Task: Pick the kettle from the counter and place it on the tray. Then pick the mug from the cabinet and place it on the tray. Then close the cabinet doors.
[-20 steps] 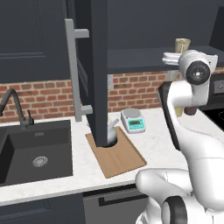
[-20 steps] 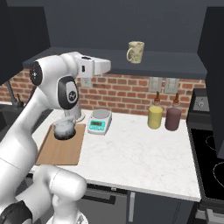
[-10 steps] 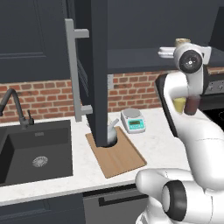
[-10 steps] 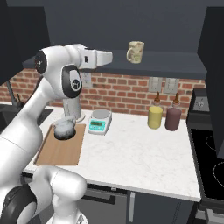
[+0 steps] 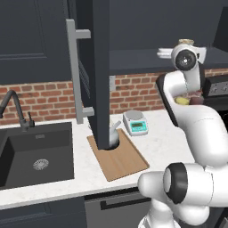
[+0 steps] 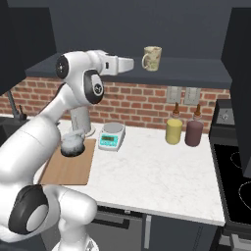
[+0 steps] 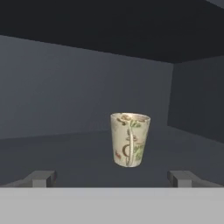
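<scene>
I see one mug (image 7: 130, 140) standing upright on the cabinet (image 6: 196, 73) shelf, near its front edge: beige, cream-speckled, tapering toward the base, with green and reddish flecks and its handle turned toward my hand camera. My gripper (image 6: 131, 63) is spread wide and level with the mug, just short of it, holding nothing. One kettle (image 6: 72, 145), squat and mottled grey, dark toward its base, sits on the far end of the single wooden tray (image 6: 68, 169), which lies toward the left end of the counter (image 6: 162, 176). One white scale (image 6: 112, 137) stands just right of the tray, and two squeeze bottles, one yellow (image 6: 173, 129) and one dark red (image 6: 194, 131), stand against the counter's back edge.
</scene>
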Tool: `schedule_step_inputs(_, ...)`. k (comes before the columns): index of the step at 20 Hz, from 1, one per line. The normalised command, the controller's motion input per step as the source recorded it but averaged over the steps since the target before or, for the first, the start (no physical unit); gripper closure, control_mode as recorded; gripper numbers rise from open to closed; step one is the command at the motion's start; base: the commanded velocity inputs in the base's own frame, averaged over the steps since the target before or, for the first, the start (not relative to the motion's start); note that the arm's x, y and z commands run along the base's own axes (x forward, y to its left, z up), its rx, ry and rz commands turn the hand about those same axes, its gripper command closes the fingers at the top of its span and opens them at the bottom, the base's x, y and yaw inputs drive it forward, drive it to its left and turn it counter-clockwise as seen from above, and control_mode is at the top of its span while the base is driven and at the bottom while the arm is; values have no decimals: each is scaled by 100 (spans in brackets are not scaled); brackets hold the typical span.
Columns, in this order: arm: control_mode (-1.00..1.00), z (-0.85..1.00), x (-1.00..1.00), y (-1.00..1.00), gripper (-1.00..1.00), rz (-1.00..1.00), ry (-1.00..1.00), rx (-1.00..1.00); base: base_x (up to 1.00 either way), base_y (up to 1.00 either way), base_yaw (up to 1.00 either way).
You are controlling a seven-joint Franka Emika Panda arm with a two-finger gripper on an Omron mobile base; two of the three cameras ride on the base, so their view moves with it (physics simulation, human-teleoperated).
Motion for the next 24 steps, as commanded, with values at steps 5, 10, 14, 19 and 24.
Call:
schedule_step_inputs(5,-100,-26,46,-35,-100,0,0,0,0,0,0)
schedule_step_inputs(10,-100,-22,36,-46,-100,0,0,0,0,0,0)
schedule_step_inputs(14,-100,-11,29,-37,-100,0,0,0,0,0,0)
schedule_step_inputs(19,-100,-2,13,-14,-100,0,0,0,0,0,0)
schedule_step_inputs(24,-100,15,0,0,-100,-1,-7,0,0,0,0)
